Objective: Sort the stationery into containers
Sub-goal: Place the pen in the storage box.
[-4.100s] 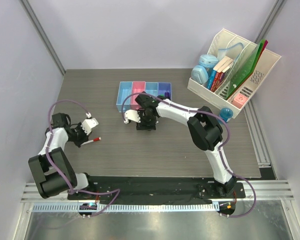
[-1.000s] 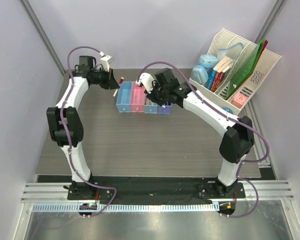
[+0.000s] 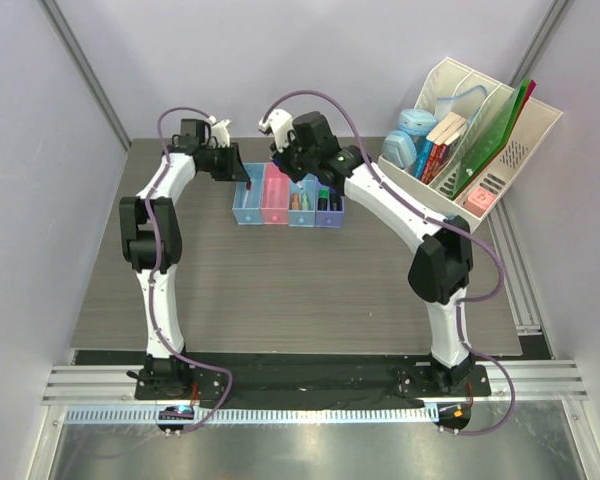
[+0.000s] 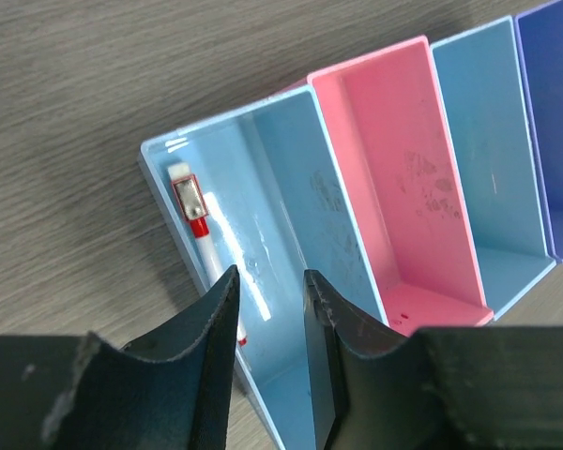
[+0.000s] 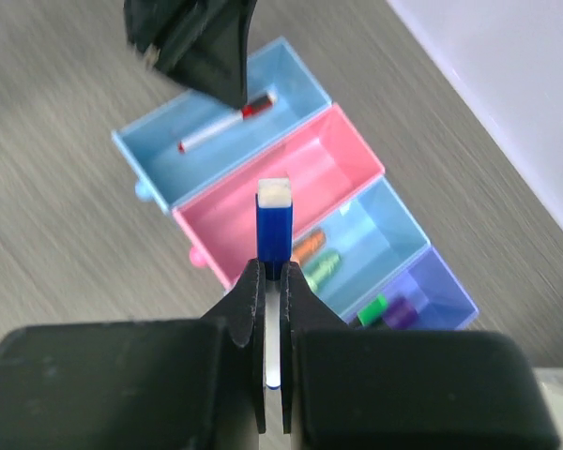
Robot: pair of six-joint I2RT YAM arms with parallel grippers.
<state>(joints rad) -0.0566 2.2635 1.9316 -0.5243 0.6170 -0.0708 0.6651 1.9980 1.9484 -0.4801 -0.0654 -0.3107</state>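
- The left claw is open: its jaws stand apart with a narrow gap and nothing between them.
- It hangs over the left end of the containers, a joined row of four trays resting on the surface.
- A red-capped marker lies flat in the first light blue tray, along its outer wall, apart from the claw.
- The right claw is closed on a blue-capped marker, gripped upright with the cap pointing away from the wrist.
- In the right wrist view this marker is held above the row, in line with the pink tray. It touches no tray.
- The second light blue tray holds an orange highlighter and a green highlighter side by side.
- The purple tray holds a second green highlighter and a purple highlighter.
- A white file rack stands to the right of the row, well apart from it.
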